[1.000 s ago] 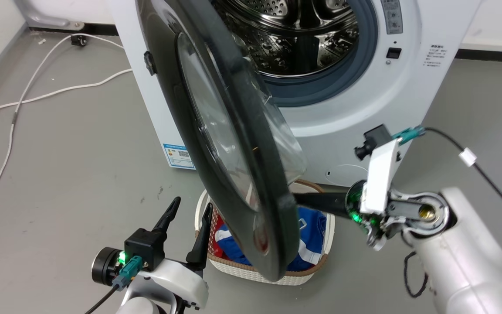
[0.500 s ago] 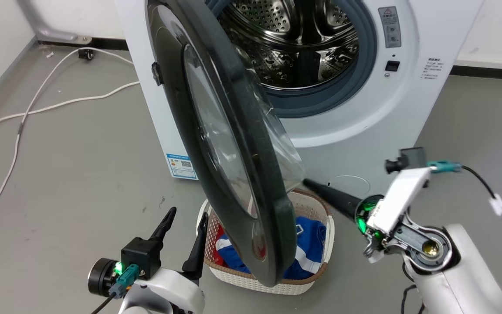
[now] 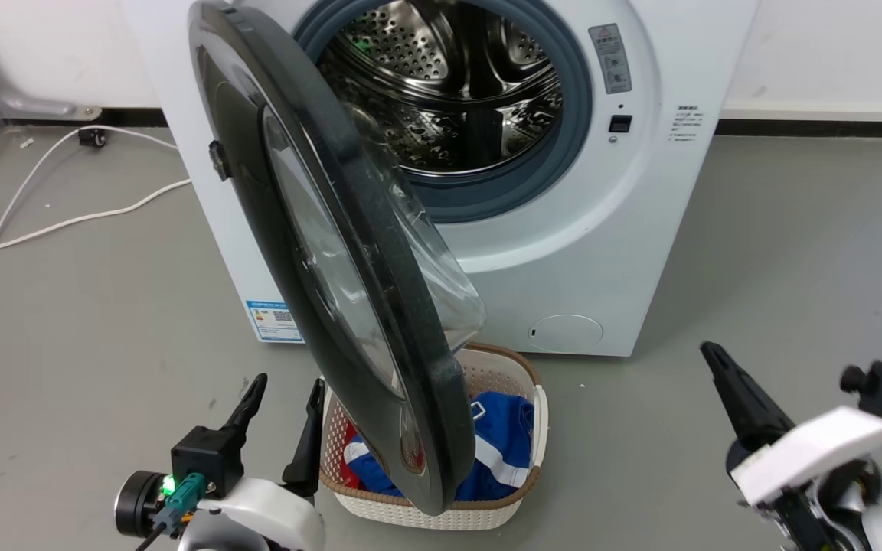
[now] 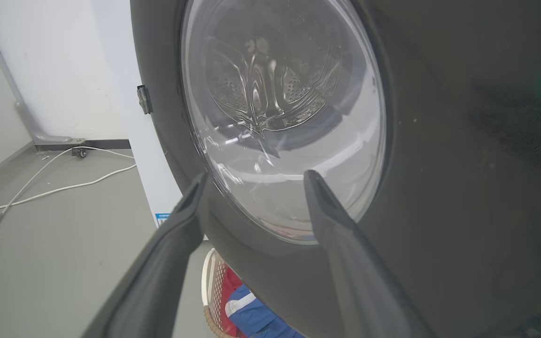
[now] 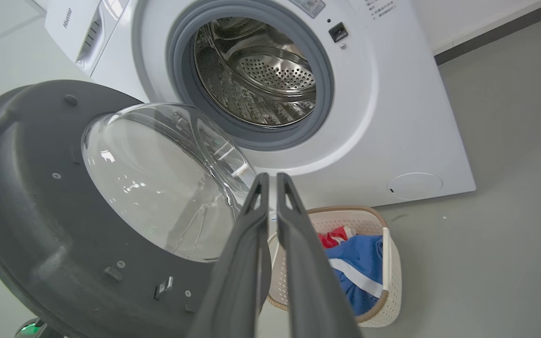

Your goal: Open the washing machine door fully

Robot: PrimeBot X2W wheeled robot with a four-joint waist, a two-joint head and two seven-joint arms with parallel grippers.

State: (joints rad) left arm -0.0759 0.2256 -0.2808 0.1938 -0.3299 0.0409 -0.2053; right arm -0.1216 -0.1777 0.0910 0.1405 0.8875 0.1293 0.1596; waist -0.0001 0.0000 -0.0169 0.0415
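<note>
The washing machine door (image 3: 334, 260) has a glossy dark rim and clear glass; the drum (image 3: 449, 84) is shiny metal.

Washing machine door (image 3: 364, 245) overhangs the basket (image 3: 410, 516); right of it, the drum (image 3: 449, 84) gapes open.

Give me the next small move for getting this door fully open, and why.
Probably draw the right gripper back, away from the washing machine door, and open its fingers. The door stands wide open, and that gripper hangs clear of it.
</note>
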